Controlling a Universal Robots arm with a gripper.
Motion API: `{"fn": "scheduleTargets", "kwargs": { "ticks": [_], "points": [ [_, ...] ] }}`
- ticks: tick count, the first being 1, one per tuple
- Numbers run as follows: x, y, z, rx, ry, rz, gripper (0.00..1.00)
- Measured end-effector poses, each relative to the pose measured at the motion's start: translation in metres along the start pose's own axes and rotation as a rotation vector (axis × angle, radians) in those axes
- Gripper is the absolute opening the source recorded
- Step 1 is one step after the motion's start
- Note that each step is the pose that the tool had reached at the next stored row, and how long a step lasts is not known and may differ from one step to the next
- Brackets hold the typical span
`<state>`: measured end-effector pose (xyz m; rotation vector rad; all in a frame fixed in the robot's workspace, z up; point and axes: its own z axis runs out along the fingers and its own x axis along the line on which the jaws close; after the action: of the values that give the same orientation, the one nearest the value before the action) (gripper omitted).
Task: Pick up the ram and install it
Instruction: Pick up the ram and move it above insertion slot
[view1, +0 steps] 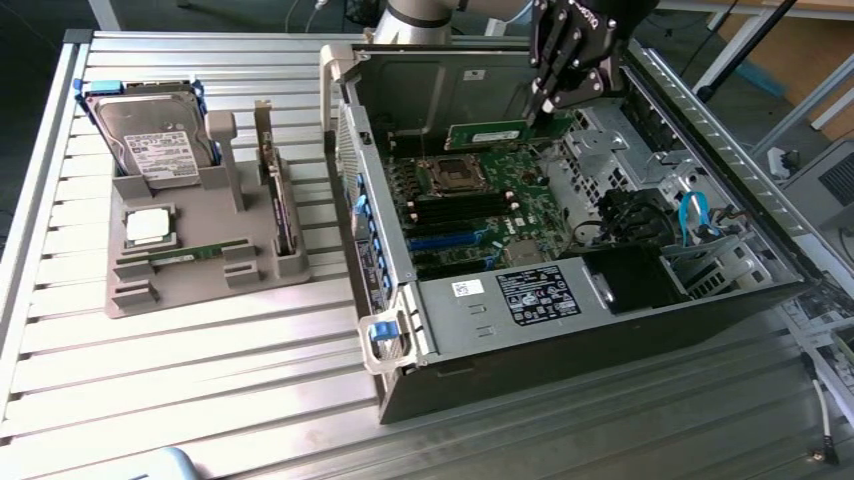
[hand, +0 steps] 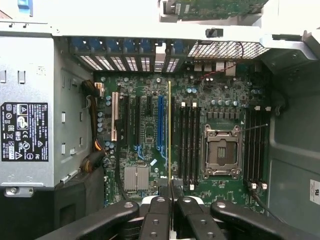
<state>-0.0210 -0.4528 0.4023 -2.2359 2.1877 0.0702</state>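
The jaws are closed on the ram (view1: 491, 133), pinching its two flat faces, and hold it in the air inside the open case (view1: 601, 330), above the motherboard (view1: 494, 200) and not yet in any slot. In the wrist view it shows edge-on as a thin yellowish line over the board, near the black memory slots (hand: 187, 145) beside the processor socket (hand: 221, 152). From outside it is a narrow green stick, long and low. It looks light and stiff but thin, so probably easy to crack if twisted or pressed in askew. The best hold seems to be on the flat faces near the upper edge, leaving the contact edge free. A second stick (view1: 200, 253) like it lies in the grey tray (view1: 134, 300) on the desk (view1: 200, 400), well apart from the case.
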Motion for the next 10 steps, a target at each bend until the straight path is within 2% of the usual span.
{"fn": "scheduleTargets", "kwargs": {
  "ticks": [10],
  "points": [
    [0.001, -0.0003, 0.0132, 0.0, 0.0, 0.0, 0.12]
  ]
}}
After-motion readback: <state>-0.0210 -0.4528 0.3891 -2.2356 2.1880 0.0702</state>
